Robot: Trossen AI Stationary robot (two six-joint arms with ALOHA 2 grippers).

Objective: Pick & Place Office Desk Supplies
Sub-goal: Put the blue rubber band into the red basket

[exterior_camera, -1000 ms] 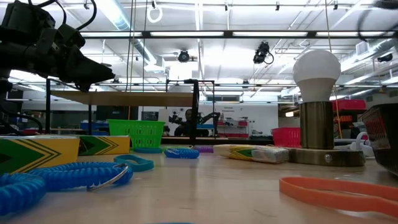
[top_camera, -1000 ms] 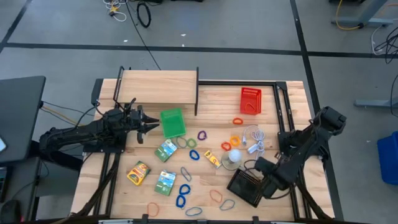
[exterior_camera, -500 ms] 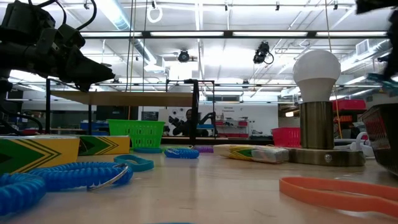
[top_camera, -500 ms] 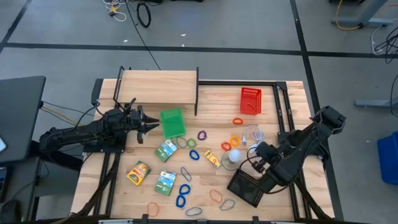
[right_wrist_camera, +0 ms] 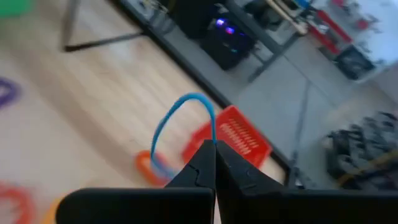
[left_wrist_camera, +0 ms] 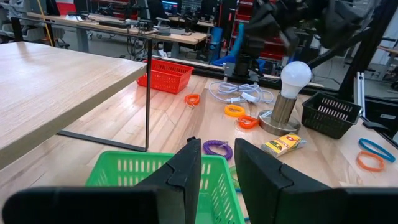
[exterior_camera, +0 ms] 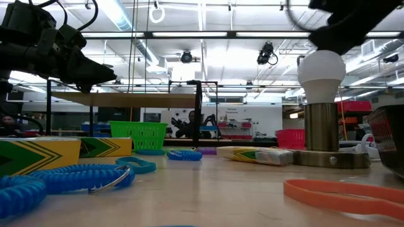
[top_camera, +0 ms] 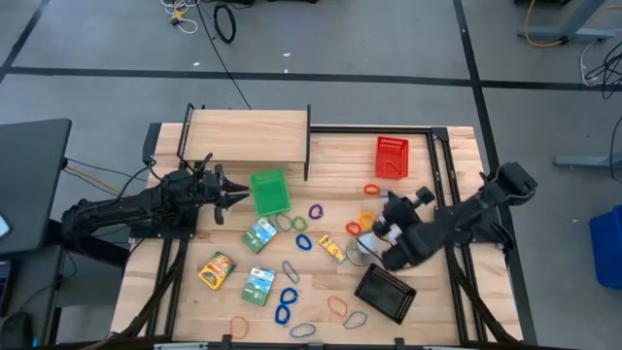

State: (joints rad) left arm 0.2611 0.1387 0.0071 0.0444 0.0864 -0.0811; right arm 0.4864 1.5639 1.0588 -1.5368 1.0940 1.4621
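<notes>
Coloured loops, printed packets and a small yellow piece lie flat on the wooden table. My right gripper hangs above the table beside the white bulb lamp, shut on a thin blue loop, and points toward the red basket. My left gripper waits level at the table's left, open with nothing between its fingers, just short of the green basket. My right gripper pinches the blue loop's near end between its two shut fingertips. The loop stands out past the fingers as an open arc, lifted clear of the table. The fingers slant downward toward the far edge.
A black mesh basket sits near the front right. A raised wooden shelf on thin black legs stands at the far left. A white cord lies coiled by the lamp. Bare wood lies left of the red basket.
My right gripper has risen from beside the black basket and swung toward the far edge and left, past the bulb lamp. It has turned from pointing steeply down to slanting toward the red basket. It has stayed shut.
</notes>
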